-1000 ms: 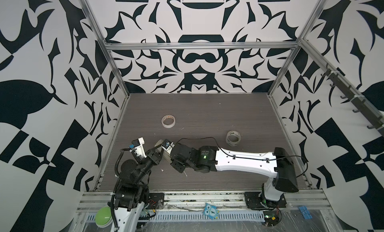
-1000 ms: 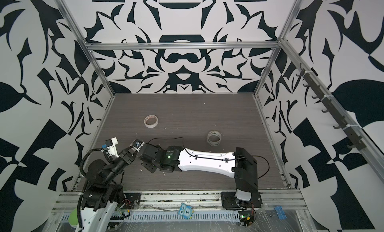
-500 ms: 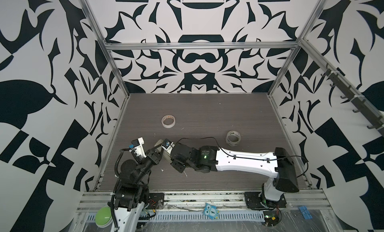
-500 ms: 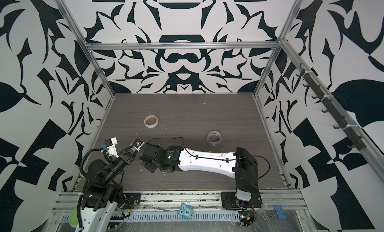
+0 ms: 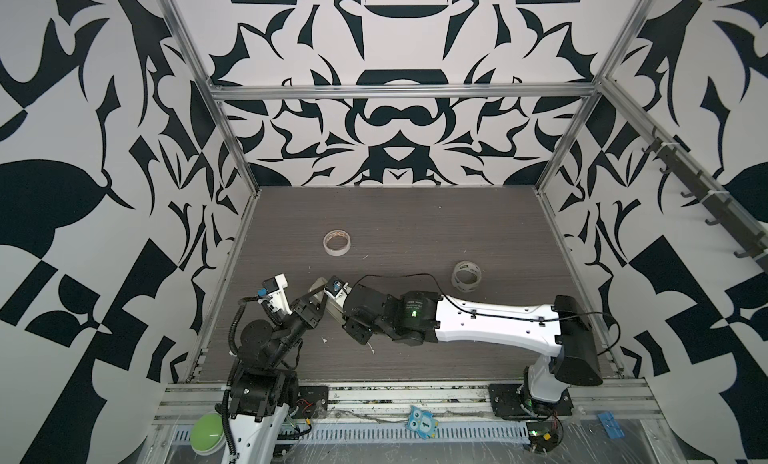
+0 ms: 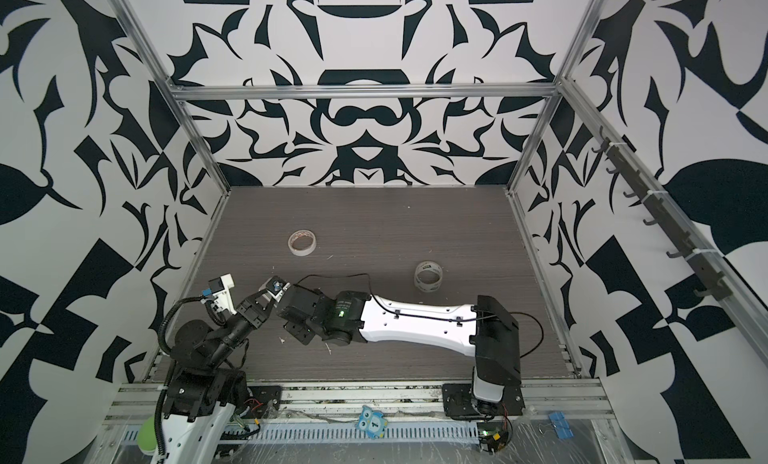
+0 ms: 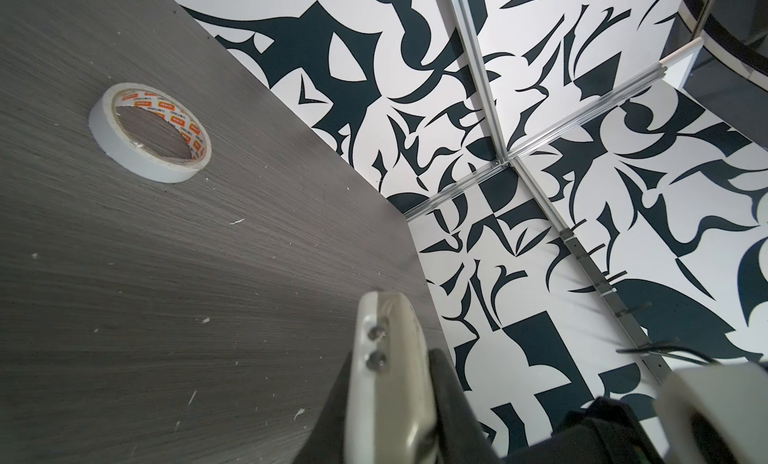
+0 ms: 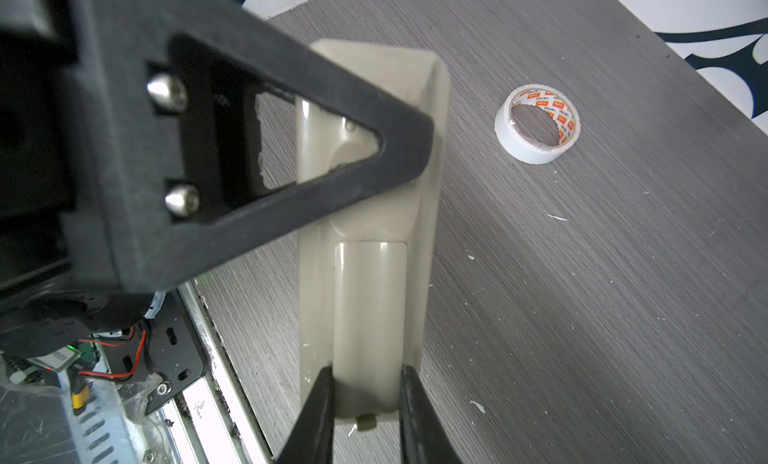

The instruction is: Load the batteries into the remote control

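Observation:
The remote control is lifted off the table near the front left, its plain beige back facing the right wrist camera. My left gripper is shut on it across its thickness; in the left wrist view the remote control shows edge-on. My right gripper is shut on the raised cover at the end of that back, one black finger on each side. In a top view the remote control sits between the left gripper and the right gripper. The batteries are out of view.
A white tape roll lies further back on the grey table, and a clear tape roll lies to the right. Small white scraps dot the table. The left frame rail runs close beside the left arm.

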